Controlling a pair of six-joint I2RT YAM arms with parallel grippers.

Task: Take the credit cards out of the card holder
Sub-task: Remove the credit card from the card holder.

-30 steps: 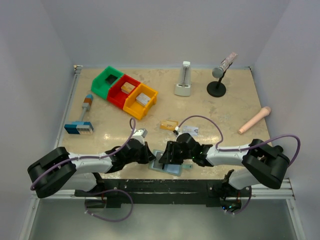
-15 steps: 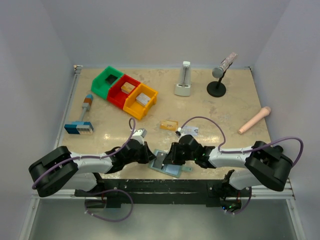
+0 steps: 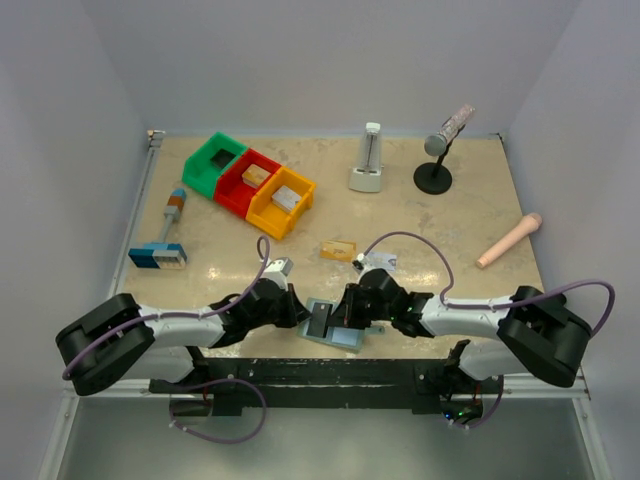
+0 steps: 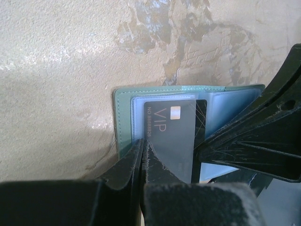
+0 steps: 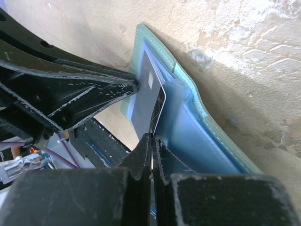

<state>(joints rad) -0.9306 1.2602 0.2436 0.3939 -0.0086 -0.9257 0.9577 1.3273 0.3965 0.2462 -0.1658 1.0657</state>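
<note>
Right wrist: right gripper (image 5: 153, 136) jaws pinch dark grey flat VIP credit card (image 5: 148, 94), seated in open thin teal bifold card holder (image 5: 197, 136) just beyond them; left gripper (image 4: 143, 143) jaws pressed together at holder's opposite edge.

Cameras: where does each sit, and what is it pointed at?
Top external: above and behind, looking down at the table; left arm, right arm show.
Left wrist: on its arm, facing the card holder; left gripper pinches its edge.
Right wrist: on its arm, facing opposite; right gripper pinches the dark card.
Shared: card holder and dark card.
</note>
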